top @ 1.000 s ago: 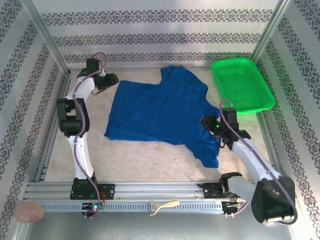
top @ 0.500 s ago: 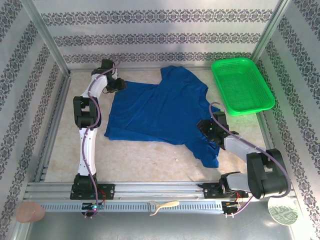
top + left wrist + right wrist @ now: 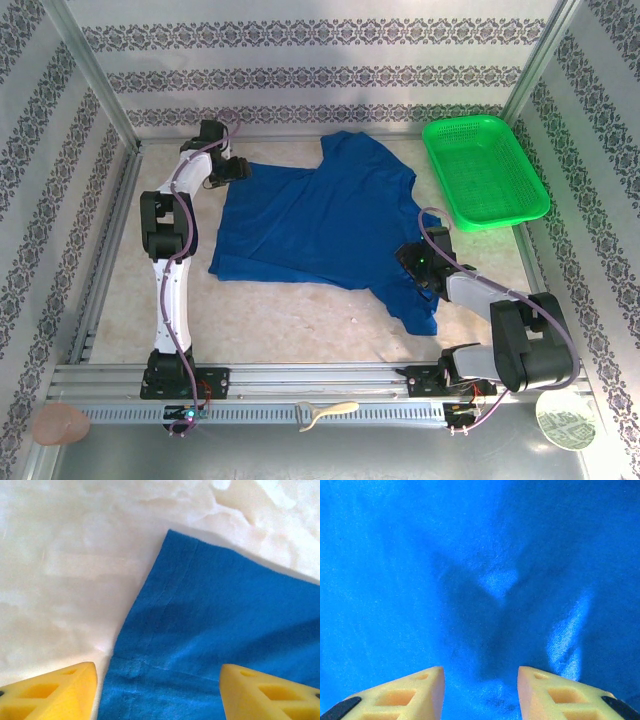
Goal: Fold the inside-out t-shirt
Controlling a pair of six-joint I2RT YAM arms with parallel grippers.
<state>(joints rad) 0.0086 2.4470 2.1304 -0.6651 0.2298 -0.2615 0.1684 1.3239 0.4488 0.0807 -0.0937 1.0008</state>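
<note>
The inside-out t-shirt [image 3: 320, 215] lies spread and wrinkled on the pale table, royal blue, one sleeve pointing toward the near right. My left gripper [image 3: 238, 170] hovers at the shirt's far left corner. In the left wrist view its yellow fingers [image 3: 55, 692] stand wide apart, open, straddling the hemmed corner of the t-shirt [image 3: 200, 630]. My right gripper [image 3: 415, 265] is low over the shirt's right side near the sleeve. In the right wrist view that gripper [image 3: 480, 692] is open, with flat blue t-shirt cloth [image 3: 470, 555] under the gap and nothing pinched.
A green mesh basket [image 3: 485, 170] stands at the far right, beside the shirt. Patterned walls close in the back and sides. A metal rail [image 3: 300, 385] runs along the near edge, with a cream strip [image 3: 325, 412] lying on it.
The left arm moved lower at the shirt's far left corner. The right gripper moved lower over the shirt. The shirt has not moved.
</note>
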